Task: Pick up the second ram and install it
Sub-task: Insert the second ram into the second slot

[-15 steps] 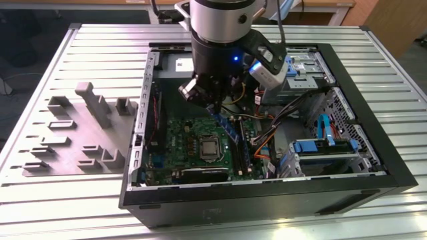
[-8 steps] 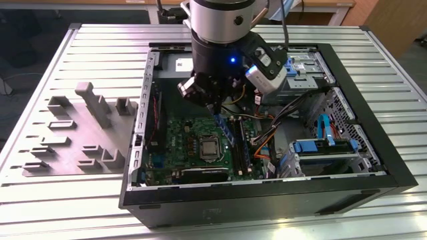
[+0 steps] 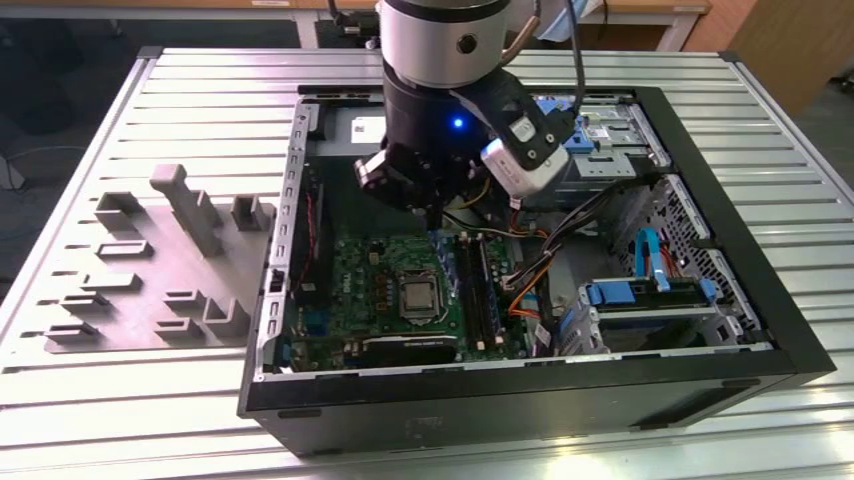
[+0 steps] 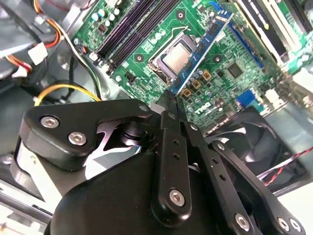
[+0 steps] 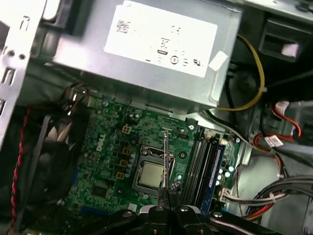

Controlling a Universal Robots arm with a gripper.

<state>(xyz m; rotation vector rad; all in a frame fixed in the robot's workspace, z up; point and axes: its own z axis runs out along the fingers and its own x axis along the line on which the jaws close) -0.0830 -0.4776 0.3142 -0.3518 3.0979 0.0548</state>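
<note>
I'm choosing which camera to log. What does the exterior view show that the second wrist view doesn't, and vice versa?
Exterior view gives: the slatted table, the gray fixture, the whole case and the arm above it. Second wrist view gives: the gripper shut on the blue ram, over the motherboard. Shared: motherboard, CPU, black slots.
</note>
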